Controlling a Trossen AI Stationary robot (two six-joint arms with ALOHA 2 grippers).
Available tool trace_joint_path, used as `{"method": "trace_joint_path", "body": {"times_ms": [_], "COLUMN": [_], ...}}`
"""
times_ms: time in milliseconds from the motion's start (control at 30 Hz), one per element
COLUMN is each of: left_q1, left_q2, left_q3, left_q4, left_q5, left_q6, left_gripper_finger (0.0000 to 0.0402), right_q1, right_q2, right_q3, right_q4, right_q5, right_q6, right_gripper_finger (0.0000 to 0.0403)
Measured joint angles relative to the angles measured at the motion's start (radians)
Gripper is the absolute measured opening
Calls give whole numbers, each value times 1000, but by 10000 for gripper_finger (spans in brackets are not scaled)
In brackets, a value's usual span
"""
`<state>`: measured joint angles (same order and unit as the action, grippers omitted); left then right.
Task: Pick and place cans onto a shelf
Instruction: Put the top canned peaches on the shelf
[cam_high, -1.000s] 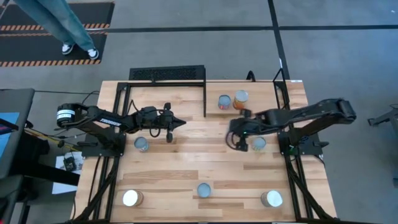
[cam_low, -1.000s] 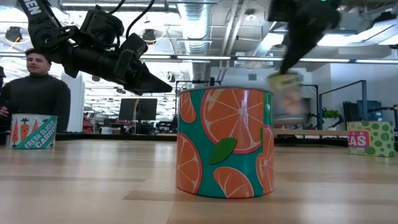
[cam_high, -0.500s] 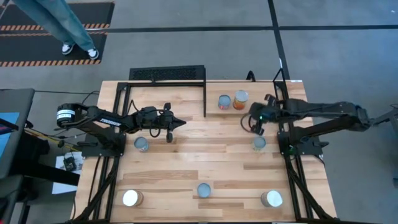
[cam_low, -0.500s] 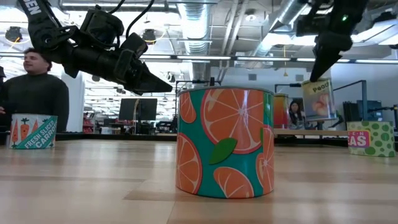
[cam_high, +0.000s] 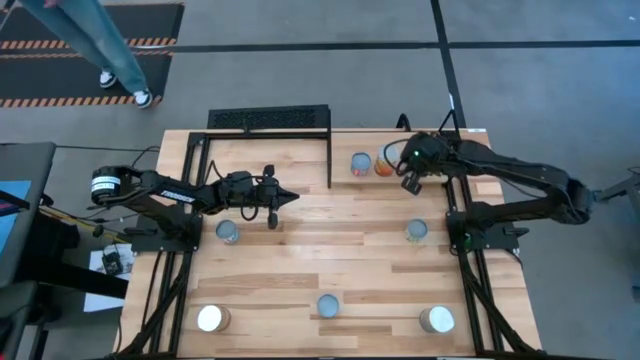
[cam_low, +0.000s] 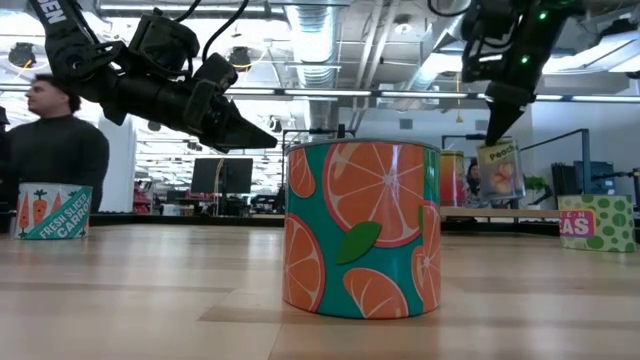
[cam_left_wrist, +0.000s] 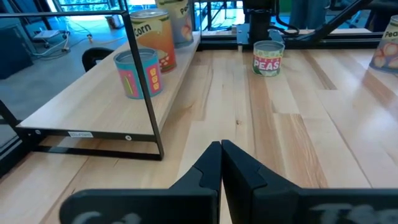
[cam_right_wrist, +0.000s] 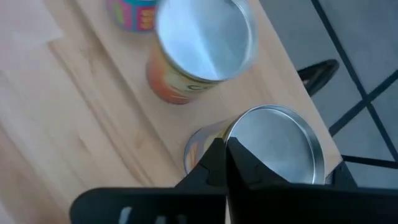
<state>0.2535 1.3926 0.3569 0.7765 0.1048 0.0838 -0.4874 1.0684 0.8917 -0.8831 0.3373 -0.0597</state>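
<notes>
The right claw (cam_high: 409, 178) is seen at the desk's far right, just beside the corn can (cam_high: 386, 160) and the teal can (cam_high: 360, 164) on the shelf (cam_high: 330, 160). In the right wrist view its fingers (cam_right_wrist: 217, 163) are pressed together over the rim of a peach can (cam_right_wrist: 273, 146) — held at the rim, hanging tilted in the low view (cam_low: 499, 170). The left claw (cam_high: 283, 197) is held above the desk (cam_high: 340, 250) left of centre, fingers (cam_left_wrist: 214, 168) closed on nothing. Other cans are noted standing apart: an orange-print can (cam_low: 362, 228) at front centre, a carrot can (cam_low: 55, 211), a peas can (cam_left_wrist: 268, 58), and two at the front corners (cam_high: 211, 319) (cam_high: 436, 320).
</notes>
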Motion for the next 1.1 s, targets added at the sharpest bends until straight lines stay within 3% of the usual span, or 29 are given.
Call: {"method": "trace_joint_path", "body": {"times_ms": [700,1100], "left_q1": [0,0], "left_q2": [0,0], "left_q3": [0,0], "left_q4": [0,0], "left_q5": [-5,-12], "left_q6": [-1,-1], "left_gripper_finger": [0,0], "right_q1": [-53,-53], "right_q2": [89,90], "right_q3": [2,2], "right_q4": [59,54], "right_q5": [-36,-35], "right_q6": [20,29], "right_gripper_finger": [13,54]}}
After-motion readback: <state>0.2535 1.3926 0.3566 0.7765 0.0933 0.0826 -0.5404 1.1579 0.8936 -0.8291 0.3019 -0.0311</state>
